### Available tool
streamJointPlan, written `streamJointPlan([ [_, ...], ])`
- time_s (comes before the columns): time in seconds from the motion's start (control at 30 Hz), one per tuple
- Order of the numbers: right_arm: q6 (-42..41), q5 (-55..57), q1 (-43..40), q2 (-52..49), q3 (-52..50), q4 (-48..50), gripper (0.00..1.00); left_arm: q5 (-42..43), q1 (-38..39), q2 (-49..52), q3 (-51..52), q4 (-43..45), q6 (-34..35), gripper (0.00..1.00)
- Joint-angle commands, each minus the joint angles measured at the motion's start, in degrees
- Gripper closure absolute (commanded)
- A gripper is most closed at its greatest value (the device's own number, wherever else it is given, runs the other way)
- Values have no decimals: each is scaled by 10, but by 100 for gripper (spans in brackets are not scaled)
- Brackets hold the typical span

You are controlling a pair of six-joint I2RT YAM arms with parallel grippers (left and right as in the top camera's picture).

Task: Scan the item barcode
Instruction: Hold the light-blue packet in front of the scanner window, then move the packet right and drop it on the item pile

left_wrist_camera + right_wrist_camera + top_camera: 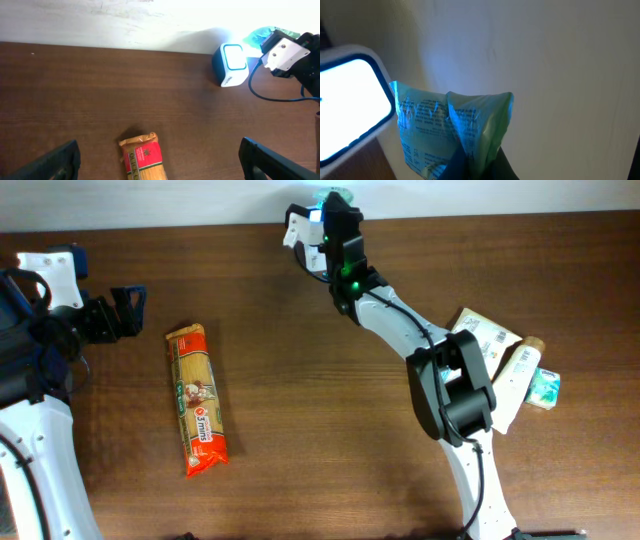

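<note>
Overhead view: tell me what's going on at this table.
The right tool is shut on a green packet and holds it up next to the lit scanner at the far edge of the table, apparently to read its barcode. The left tool is open and empty, hovering near the pasta pack, which lies flat on the table. A few other items lie on the right side.

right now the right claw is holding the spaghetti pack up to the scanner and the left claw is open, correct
Not the spaghetti pack: the right wrist view shows the right claw holding a green packet up to the scanner. The left claw is open.
</note>
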State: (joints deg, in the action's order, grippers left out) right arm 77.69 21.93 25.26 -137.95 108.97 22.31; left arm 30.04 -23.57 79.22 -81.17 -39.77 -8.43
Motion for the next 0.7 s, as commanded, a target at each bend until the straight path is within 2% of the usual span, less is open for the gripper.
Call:
streamJointPlan([
  [0.0,-105,-3,17,65,10,-22,96,6,2,-5,-5,1,4,1],
  [0.07,-179,-8,17,126,10,-118,96,6,2,-5,-5,1,4,1],
  [0.17,-339,-60,16,228,10,-325,96,6,2,-5,-5,1,4,1],
  [0.2,-472,-103,10,278,10,-441,96,6,2,-5,-5,1,4,1],
  [0.23,-682,-118,-7,339,10,-584,96,6,2,-5,-5,1,4,1],
  [0.3,-816,-128,-63,396,10,-800,96,6,2,-5,-5,1,4,1],
  [0.4,-880,-171,-151,386,6,-965,96,6,2,-5,-5,1,4,1],
  [0.47,-892,-175,-210,356,-17,-1028,96,6,2,-5,-5,1,4,1],
  [0.63,-891,-238,-306,298,-149,-986,96,6,2,-5,-5,1,4,1],
  [0.67,-889,-236,-315,289,-176,-969,77,6,2,-5,-5,1,4,1],
])
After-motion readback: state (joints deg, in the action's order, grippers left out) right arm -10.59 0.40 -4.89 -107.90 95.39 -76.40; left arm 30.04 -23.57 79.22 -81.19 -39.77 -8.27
